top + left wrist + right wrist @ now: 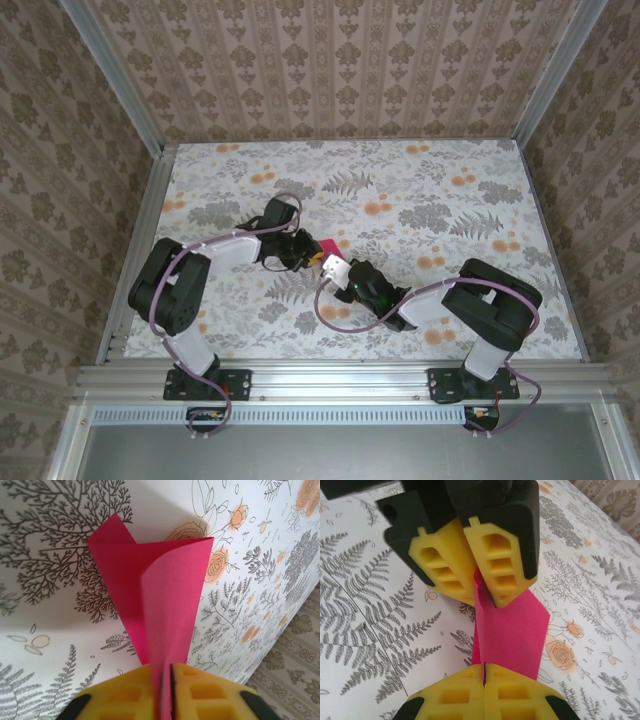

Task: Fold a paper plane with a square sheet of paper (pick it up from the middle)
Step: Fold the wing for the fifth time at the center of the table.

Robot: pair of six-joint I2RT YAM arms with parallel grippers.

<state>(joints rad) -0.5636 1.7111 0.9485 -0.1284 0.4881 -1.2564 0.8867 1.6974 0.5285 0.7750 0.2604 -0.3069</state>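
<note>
One folded pink sheet of paper (170,605) is clamped by the right gripper, while the left gripper (165,680) is opening around it.

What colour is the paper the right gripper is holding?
The paper is plain magenta-pink, clearest in the left wrist view.

The left arm (190,290) and the right arm (485,310) are black and white, with fat round black joints and smooth white tubes. A thin purple cable (330,323) loops along each one. Each stands on a black foot (205,383). The left claw (166,675) and the right claw (485,672) have yellow pads (455,695) with little square holes, held in black shells.
</note>
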